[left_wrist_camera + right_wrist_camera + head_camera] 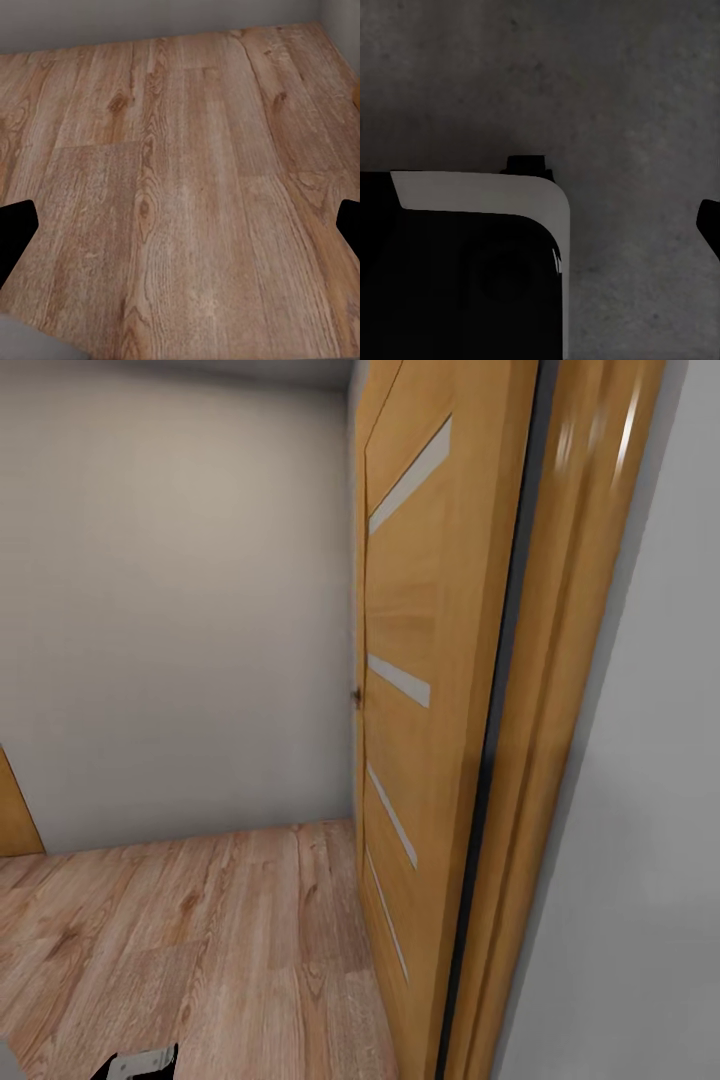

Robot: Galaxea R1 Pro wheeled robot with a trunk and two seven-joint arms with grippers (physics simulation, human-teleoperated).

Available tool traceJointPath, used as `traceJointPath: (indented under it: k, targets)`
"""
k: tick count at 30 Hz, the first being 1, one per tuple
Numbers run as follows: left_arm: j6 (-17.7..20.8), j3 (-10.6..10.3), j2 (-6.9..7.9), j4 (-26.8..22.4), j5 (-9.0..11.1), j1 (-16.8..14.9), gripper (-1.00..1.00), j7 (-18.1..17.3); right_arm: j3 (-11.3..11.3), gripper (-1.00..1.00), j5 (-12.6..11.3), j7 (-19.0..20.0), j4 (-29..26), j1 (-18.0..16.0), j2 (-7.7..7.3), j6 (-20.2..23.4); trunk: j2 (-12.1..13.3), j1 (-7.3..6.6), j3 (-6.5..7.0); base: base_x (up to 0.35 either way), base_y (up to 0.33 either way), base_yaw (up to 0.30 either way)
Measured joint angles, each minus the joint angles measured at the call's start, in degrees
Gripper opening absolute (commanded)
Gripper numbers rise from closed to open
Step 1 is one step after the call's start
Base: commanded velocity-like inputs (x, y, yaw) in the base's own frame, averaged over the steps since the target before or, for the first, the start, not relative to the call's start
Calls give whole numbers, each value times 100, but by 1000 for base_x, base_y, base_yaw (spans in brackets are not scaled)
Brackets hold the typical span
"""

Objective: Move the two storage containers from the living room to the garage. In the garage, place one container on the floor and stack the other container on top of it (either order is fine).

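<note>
Where the left wrist view looks down, the left gripper (180,232) is spread wide, its dark fingertips (15,232) at opposite edges with nothing between them, over light wood plank floor (180,150). The right gripper shows just one dark fingertip (709,225) at the frame edge; spread or pressed together cannot be told. Under it lie dark grey concrete (607,90) and a black-and-white robot part (472,247). In the head view, an orange wooden door (430,690) with pale glass strips stands open beside its frame (560,690), a plain grey wall (170,610) behind.
</note>
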Motion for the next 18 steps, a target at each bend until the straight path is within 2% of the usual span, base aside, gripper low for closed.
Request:
traceJointPath:
  k: [18]
  targets:
    - [0,-17,-13,0,2,0,100,-13,0,100,-8,0,-7,0,0,0,0,0,0,0,1,0]
